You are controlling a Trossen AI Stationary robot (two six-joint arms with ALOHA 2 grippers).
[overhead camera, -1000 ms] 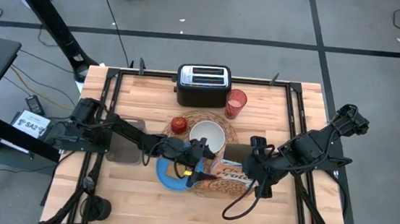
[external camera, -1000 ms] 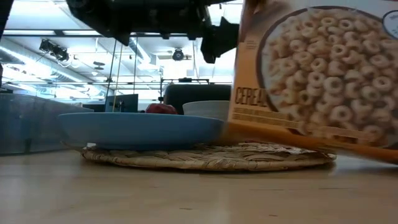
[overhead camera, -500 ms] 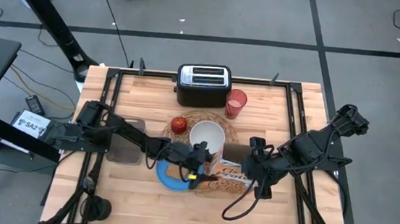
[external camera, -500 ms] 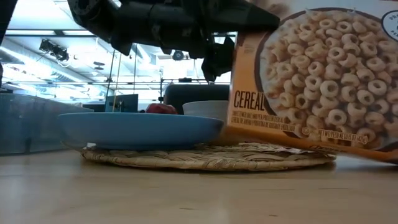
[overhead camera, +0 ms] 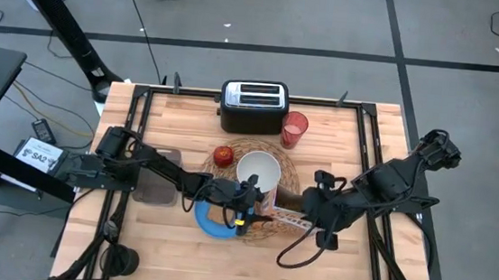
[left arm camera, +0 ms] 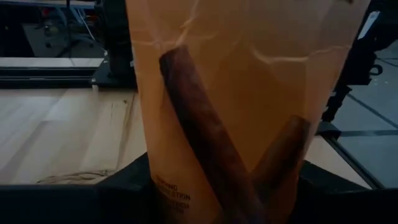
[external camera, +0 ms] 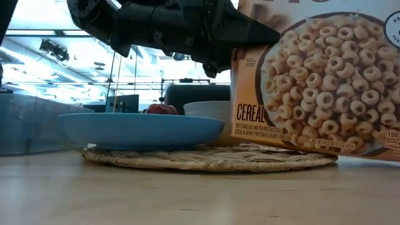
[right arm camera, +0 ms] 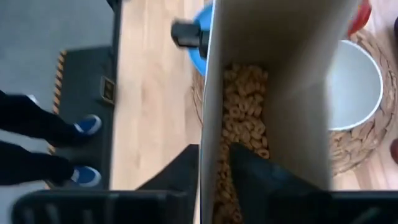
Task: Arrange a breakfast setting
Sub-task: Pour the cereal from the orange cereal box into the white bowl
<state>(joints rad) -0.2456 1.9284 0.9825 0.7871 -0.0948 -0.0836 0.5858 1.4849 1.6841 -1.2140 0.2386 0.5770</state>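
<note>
One camera hangs overhead and looks straight down on the whole table [overhead camera: 175, 260] and the floor around it. Another sits at tabletop height near the front edge, facing level across the wood to the room behind, very close to the blue plate [external camera: 140, 130] and cereal box [external camera: 315, 81]. Each wrist camera is pressed up against that same box [left arm camera: 236, 93], one at its side, one peering down into its open top [right arm camera: 245, 134].

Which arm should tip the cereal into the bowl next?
Right, probably. The right gripper is loosening its hold on the Cheerios box, beside the white bowl. The left gripper holds the box's other end over the blue plate.
</note>
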